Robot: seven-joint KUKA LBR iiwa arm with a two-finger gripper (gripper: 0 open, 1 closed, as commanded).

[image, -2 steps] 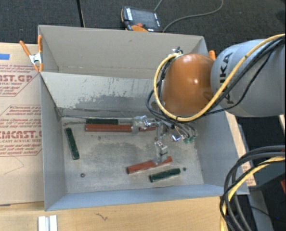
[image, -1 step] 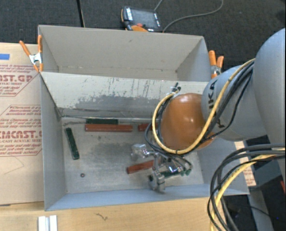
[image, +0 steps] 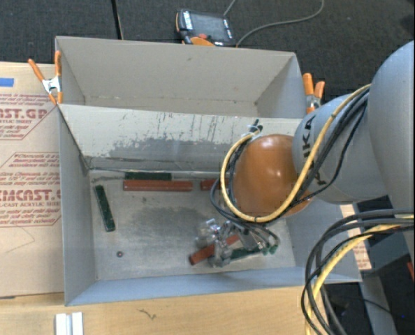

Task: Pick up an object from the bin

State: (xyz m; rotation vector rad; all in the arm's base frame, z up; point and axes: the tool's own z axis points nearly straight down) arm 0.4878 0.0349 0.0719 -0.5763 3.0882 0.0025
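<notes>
The hand (image: 223,243) sat low over the front-right floor of the bin (image: 75,201), right at a small red-brown piece (image: 199,257) and a thin green strip (image: 253,252). Whether it stood apart or together could not be told. The likely trouble was a pinch on both pieces at once, or on an edge only, letting so slim a piece slip on lifting. The green stick (image: 105,208) and long red-brown bar (image: 157,185) lay well apart.

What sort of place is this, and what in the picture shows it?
Probably a robotics lab: a cabled arm reaches into a grey bin holding a green stick, its gripper over a small heap.
</notes>
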